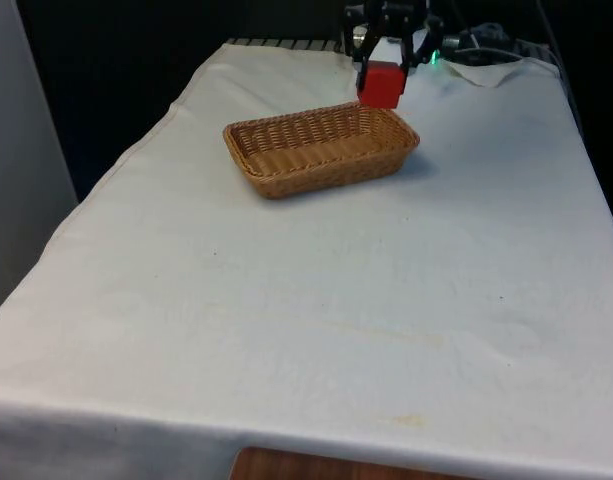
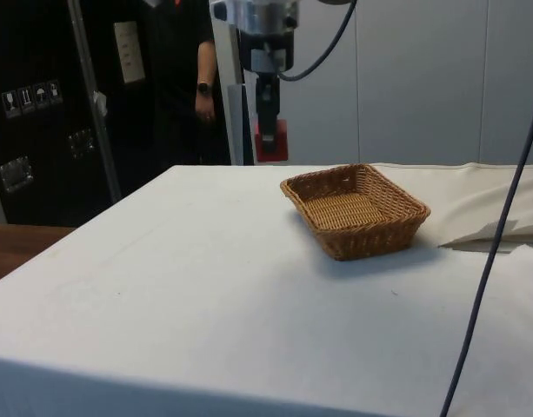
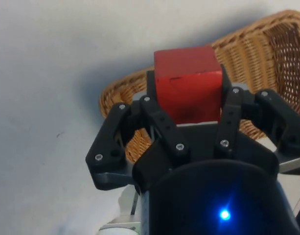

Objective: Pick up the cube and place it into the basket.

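Gripping the red cube (image 1: 380,84), the hand (image 1: 382,72) is held in the air by the basket's (image 1: 321,150) right end, near the counter's (image 1: 316,320) far edge.

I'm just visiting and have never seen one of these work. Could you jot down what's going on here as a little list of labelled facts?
claw: shut on the cube, held up in the air
cube: red, lifted off the table, near the basket's right end
basket: brown wicker, oblong, resting on the white tablecloth, nothing inside
stage: cube picked up, not yet placed in the basket
person: standing behind the table in dark clothes, seen in the side view
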Controlling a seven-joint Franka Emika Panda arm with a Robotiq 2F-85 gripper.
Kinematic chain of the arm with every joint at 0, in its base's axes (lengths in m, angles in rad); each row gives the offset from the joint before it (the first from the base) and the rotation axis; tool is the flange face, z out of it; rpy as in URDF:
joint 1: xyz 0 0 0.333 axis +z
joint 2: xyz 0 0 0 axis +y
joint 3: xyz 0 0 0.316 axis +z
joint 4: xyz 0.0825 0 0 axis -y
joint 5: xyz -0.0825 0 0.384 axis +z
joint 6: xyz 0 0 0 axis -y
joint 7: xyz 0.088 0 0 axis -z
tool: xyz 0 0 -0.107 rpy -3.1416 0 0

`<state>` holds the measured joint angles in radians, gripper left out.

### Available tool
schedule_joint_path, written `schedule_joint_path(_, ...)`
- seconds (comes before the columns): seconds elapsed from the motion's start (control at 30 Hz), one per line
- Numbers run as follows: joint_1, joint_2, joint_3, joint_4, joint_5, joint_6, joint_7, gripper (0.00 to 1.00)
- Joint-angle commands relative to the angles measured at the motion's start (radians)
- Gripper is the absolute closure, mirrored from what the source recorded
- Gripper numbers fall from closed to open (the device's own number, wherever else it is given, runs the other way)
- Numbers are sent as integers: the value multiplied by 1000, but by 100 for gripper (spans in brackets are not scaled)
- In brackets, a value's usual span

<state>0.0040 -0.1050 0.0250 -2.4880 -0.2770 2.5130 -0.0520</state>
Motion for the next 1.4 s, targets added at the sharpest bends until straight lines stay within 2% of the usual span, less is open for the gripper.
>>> schedule_joint_path(0.0,-3,-10,-7,-15,5,15,-15,99)
schedule_joint_path(0.1,0,-13,-19,-17,0,1,-17,99)
schedule_joint_path(0.23,-3,-36,-46,-48,5,18,-51,99)
schedule_joint_path(0.27,-4,-45,-62,-60,4,19,-64,99)
schedule_joint_path(0.33,-3,-53,-76,-71,4,19,-77,99)
schedule_joint_path(0.37,0,-45,-70,-58,0,3,-64,99)
schedule_joint_path(0.4,-4,-57,-84,-76,3,20,-83,99)
schedule_joint_path(0.57,-4,-74,-127,-111,1,29,-120,99)
schedule_joint_path(0.6,-4,-73,-143,-126,2,42,-133,99)
schedule_joint_path(0.63,0,-70,-131,-105,0,14,-118,99)
schedule_joint_path(0.7,-3,-71,-158,-140,3,57,-145,99)
schedule_joint_path(0.9,-3,-62,-206,-183,4,104,-187,99)
schedule_joint_path(0.93,-1,-62,-211,-183,0,93,-185,99)
schedule_joint_path(0.97,-3,-58,-221,-195,5,118,-200,99)
schedule_joint_path(1.13,0,-35,-258,-222,9,162,-233,99)
schedule_joint_path(1.2,1,-20,-268,-227,12,180,-244,99)
schedule_joint_path(1.23,-1,-24,-268,-225,0,166,-233,99)
schedule_joint_path(1.37,3,33,-280,-231,17,234,-254,99)
